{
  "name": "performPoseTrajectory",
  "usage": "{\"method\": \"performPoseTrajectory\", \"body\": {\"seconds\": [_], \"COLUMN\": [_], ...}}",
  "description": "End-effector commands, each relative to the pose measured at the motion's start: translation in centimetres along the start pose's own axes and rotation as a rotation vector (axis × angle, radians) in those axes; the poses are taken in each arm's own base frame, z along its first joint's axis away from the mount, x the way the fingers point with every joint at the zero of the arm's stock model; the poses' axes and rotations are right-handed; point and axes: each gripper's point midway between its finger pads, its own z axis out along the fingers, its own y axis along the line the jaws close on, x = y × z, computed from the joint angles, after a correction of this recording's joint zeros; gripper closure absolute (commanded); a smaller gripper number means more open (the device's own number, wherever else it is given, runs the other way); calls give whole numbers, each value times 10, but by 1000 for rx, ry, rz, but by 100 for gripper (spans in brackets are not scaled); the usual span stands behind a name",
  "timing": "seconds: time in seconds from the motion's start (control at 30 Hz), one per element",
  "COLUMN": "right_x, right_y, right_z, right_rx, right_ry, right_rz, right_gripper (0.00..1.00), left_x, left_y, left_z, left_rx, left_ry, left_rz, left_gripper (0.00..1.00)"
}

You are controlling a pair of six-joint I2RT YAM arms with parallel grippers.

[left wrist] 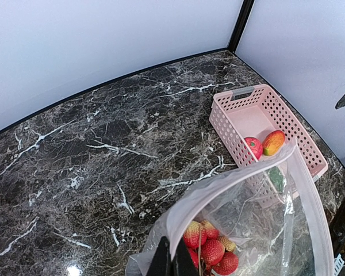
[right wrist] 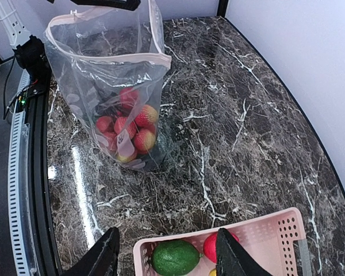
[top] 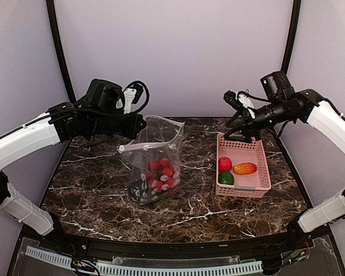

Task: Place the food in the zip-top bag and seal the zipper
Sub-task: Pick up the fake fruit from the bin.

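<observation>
Observed dark marble table (top: 92, 190), pale walls (top: 172, 52). Pinched bag (top: 158, 150) rim with left gripper (top: 141, 125); held right gripper (right wrist: 167, 233) spread over basket (top: 239, 192).

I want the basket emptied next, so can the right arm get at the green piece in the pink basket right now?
Probably yes. The right claw hangs open above the far end of the pink basket; the green piece lies uncovered in the near left corner, with nothing between them.

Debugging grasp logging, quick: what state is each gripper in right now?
Left gripper: shut on the rim of the zip-top bag, holding it up.
Right gripper: open, holding nothing, above the pink basket.
</observation>
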Motion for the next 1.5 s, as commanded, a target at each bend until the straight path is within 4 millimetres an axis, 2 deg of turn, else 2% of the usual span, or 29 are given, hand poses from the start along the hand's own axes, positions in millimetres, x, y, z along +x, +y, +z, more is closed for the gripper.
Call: {"method": "performPoseTrajectory", "body": {"seconds": [0.0, 0.17, 0.3, 0.53, 0.9, 1.03, 1.23, 1.47], "right_x": [19, 64, 111, 158, 207, 227, 242, 250], "right_y": [-14, -38, -56, -77, -83, -87, -94, -93], "right_z": [-9, -6, -1, 7, 28, 38, 51, 62], "right_rx": [58, 101, 129, 107, 78, 83, 87, 60], "right_ry": [31, 181, 300, 365, 485, 523, 538, 551], "right_rz": [20, 39, 43, 101, 28, 9, -22, -47], "right_gripper": [47, 49, 52, 55, 55, 52, 41, 41], "left_x": [-2, -2, 0, 3, 4, 5, 4, 6], "left_y": [2, 0, 0, -2, -6, -8, -10, -8], "left_z": [0, 4, 7, 13, 10, 9, 12, 11], "left_rx": [-8, -3, -1, 6, 32, 46, 58, 46], "left_ry": [6, 13, 16, 28, 24, 18, 17, 24], "left_rz": [17, 19, 26, 34, 8, -4, -14, -9], "left_gripper": [99, 99, 99, 99, 99, 99, 99, 99]}}
